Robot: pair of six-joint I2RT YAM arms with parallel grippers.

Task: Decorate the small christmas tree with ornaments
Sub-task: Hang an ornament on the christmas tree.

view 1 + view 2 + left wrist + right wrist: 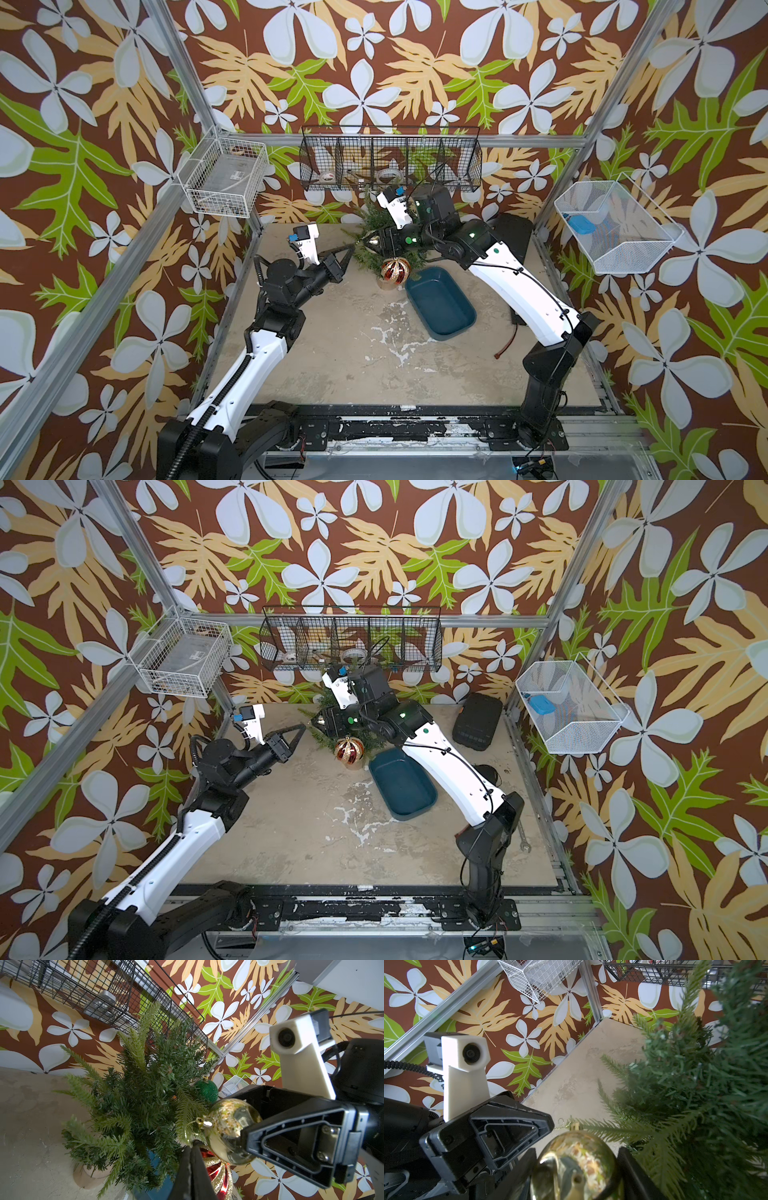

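On the middle of the tabletop (332, 361) lies 1 blue tray (440, 307). Just behind it, the striped ball (395, 270) hangs low on the small tree (370, 216). The left end effector (350, 249), fingers pressed together, sits beside the branches. The right end effector (376, 245) pinches the gold ball (228, 1128) at the branch tips. The green ball (206, 1091) hangs higher.

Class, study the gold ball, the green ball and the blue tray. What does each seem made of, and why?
The gold ball is probably thin plastic or glass with a mirror-like metallic finish; it reflects the room. The green ball is likely plastic coated in glitter; its surface is grainy and sparkles. The blue tray looks like moulded plastic: smooth, dull sheen, rounded corners.
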